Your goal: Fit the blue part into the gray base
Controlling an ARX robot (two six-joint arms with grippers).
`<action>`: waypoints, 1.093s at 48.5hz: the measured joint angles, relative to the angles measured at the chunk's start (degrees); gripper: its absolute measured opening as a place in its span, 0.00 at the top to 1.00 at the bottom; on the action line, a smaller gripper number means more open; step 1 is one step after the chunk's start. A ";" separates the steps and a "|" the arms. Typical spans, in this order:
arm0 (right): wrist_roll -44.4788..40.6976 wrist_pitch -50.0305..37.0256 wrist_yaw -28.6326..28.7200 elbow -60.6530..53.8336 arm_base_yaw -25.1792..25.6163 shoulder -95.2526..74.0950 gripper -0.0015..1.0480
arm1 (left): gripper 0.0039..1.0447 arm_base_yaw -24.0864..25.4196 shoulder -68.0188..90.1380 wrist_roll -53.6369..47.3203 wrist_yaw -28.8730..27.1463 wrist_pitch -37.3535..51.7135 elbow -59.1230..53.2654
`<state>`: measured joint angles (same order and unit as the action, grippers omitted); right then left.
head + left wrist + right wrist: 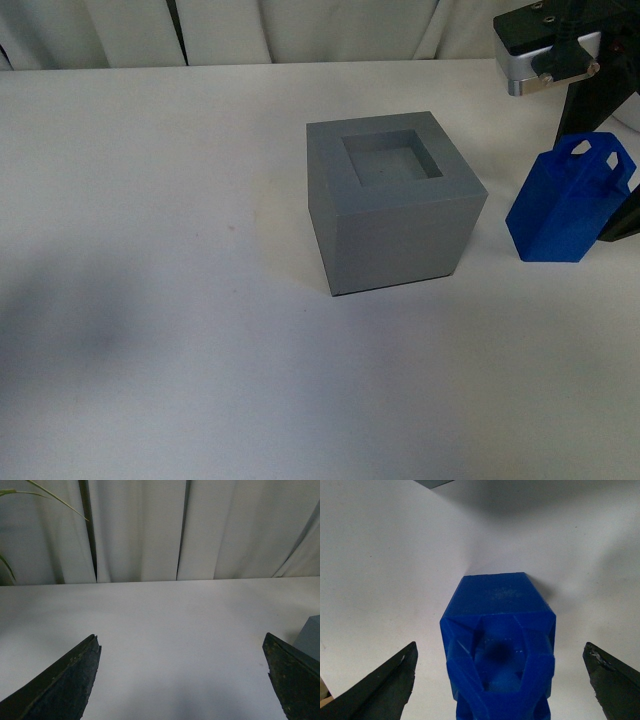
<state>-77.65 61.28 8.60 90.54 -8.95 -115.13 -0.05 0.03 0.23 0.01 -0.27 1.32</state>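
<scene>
A: Where does the base (pixel 395 205) sit?

B: On the table (pixel 150 250), about midway between near and far, a little right of centre. Its recess (pixel 392 160) lies in its top face.

A: And the part (pixel 565 205)?

B: On the table too, right of the base and clear of it, close to the right edge of the front view.

A: Anything around it?

B: The right gripper (pixel 500 647) is above it, one finger on each side, neither touching.

A: Behind all that?

B: A curtain (pixel 220 30) hangs along the table's far edge.
</scene>
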 joint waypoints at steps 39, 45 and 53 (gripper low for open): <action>-0.07 9.62 6.93 13.07 -0.15 3.23 0.56 | 0.06 0.00 0.00 -0.02 0.00 0.00 0.00; -0.04 11.45 7.89 16.59 -2.08 3.21 0.56 | 0.06 0.00 0.00 -0.02 0.00 0.00 0.00; 0.55 13.11 10.21 21.22 -5.70 2.49 0.56 | 0.06 0.00 0.00 0.00 0.00 0.00 0.00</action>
<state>-77.10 74.39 18.81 111.77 -14.66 -112.64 -0.05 0.03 0.23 0.01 -0.27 1.32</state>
